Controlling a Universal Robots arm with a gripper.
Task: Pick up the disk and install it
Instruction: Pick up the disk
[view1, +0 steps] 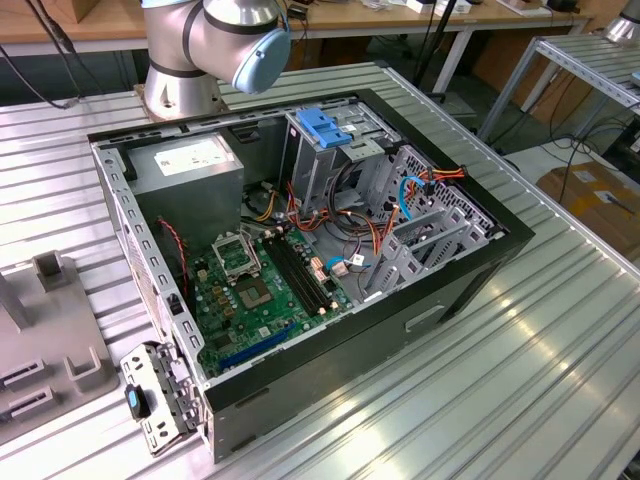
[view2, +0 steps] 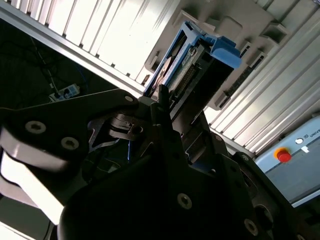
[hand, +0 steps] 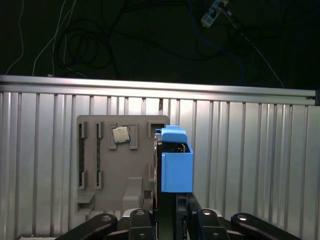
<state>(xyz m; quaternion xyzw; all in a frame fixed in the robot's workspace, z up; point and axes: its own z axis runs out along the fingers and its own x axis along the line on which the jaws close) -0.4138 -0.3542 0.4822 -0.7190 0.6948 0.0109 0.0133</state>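
The gripper (hand: 167, 212) is clamped on the disk (hand: 176, 167), with its dark fingers (hand: 150, 220) pressed to the two flat faces. In both wrist views the disk is seen edge-on, its bright blue frame at the end away from the gripper. In the second wrist view the disk (view2: 187, 50) shows a row of connector pins along its thin side, and the blue frame ends in a chunky tab.

Behind the disk lies a grey holder (hand: 120, 165) on the ribbed metal table (hand: 40, 150). The disk sits in line with one edge of the holder. It looks lifted off the holder, though the angle does not show whether the two are touching. A small square chip (hand: 120, 134) rests in a pocket of the holder, near the disk. A pale box with a red button (view2: 283, 156) stands further off in the second wrist view.

In the exterior view the open case (view1: 470, 270) lies on its side on the table (view1: 500, 400). The green board (view1: 250, 290) faces up and the power supply (view1: 185, 165) sits near the arm's base (view1: 215, 40). The grey drive cage (view1: 310, 165) stands inside the case, with a blue latch (view1: 322, 125) on top. The holder (view1: 60, 340) lies beside the case, at the exterior view's left.
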